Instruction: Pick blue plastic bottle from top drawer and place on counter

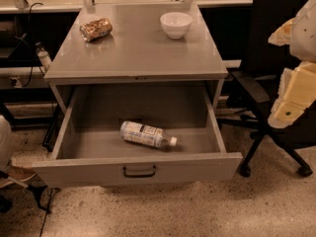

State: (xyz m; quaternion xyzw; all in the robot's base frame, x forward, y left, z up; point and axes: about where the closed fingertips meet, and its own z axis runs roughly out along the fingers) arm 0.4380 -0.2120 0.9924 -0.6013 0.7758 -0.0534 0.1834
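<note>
A speckled lab floor (173,211) and a black office chair (276,58) frame a grey metal cabinet whose top drawer (89,169) stands pulled well out toward the near side, its dark pull handle (139,171) centred on the front panel. The blue plastic bottle (145,134) lies on its side on the drawer floor, near the middle. That is likely because the shallow drawer could not shut over it upright. Its long axis runs left to right, the base tilted slightly far and the white cap pointing right and a little near. On the tabletop (138,53) above, a patterned can (96,29) lies far left and a white bowl (176,23) sits far right. The robot's cream-coloured end effector (289,107) hangs at the right edge, well apart from the drawer and holding nothing visible. It is open.
</note>
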